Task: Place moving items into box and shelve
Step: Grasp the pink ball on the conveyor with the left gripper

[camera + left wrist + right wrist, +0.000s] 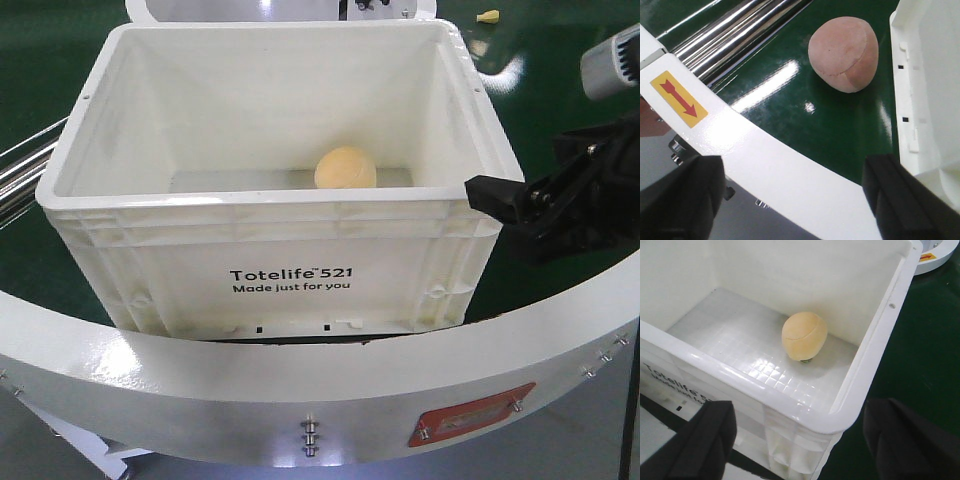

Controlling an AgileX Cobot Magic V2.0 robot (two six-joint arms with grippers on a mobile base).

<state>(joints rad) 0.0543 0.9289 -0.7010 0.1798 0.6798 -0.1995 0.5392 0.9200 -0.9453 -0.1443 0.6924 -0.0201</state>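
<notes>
White box (150, 250) with black lettering and a grid-patterned floor, pale orange-yellow ball (345, 168), pinkish-brown item (843, 54) on glossy dark green counter (840, 132).

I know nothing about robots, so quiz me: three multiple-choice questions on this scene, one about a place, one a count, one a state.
1. Where is the pinkish-brown item? A in the white box; B on the green surface beside the box; C in the jaws.
2. How many items lie in the box? A none; B one; C three.
3. The jaws of the right gripper are: A open; B shut tight; C shut on cloth.
Answers: B, it sits on green outside the box wall; B, only the pale orange ball lies inside; A, they stand wide apart.
</notes>
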